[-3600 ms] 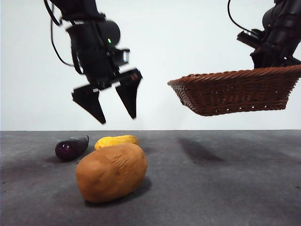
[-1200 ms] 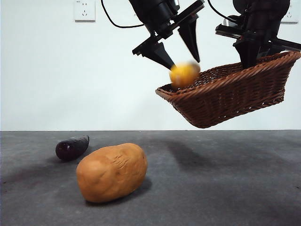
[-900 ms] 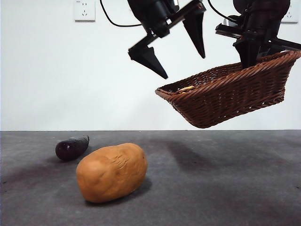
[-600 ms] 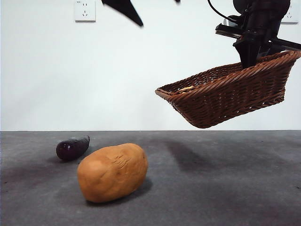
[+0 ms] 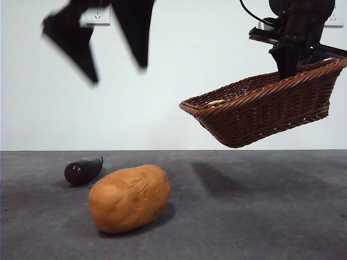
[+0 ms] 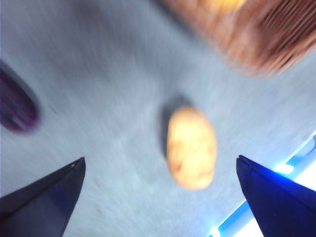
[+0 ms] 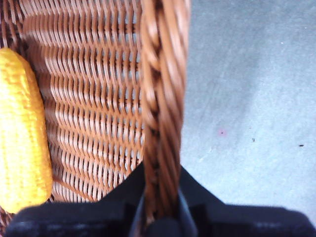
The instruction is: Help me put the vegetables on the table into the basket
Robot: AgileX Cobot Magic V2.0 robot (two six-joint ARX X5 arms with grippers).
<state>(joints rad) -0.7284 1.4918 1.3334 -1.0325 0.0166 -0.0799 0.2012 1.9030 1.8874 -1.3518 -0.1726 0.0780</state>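
The potato (image 5: 129, 198) lies on the table (image 5: 244, 216) at front left, with the purple eggplant (image 5: 82, 170) behind it. My right gripper (image 5: 287, 65) is shut on the braided rim (image 7: 160, 123) of the basket (image 5: 265, 111) and holds it tilted in the air at right. The yellow piece (image 7: 22, 131) lies inside the basket. My left gripper (image 5: 114, 70) is open and empty, high above the eggplant and potato. Its wrist view shows the potato (image 6: 191, 148) and eggplant (image 6: 17, 106) below it.
A white wall with an outlet (image 5: 97, 16) stands behind the table. The basket's shadow (image 5: 217, 176) falls on the table at middle right.
The yellow piece dropped from my left gripper into the basket. My left gripper then rose out of view and swung left, now over the eggplant and potato. The basket tilted and shifted a little to the left.
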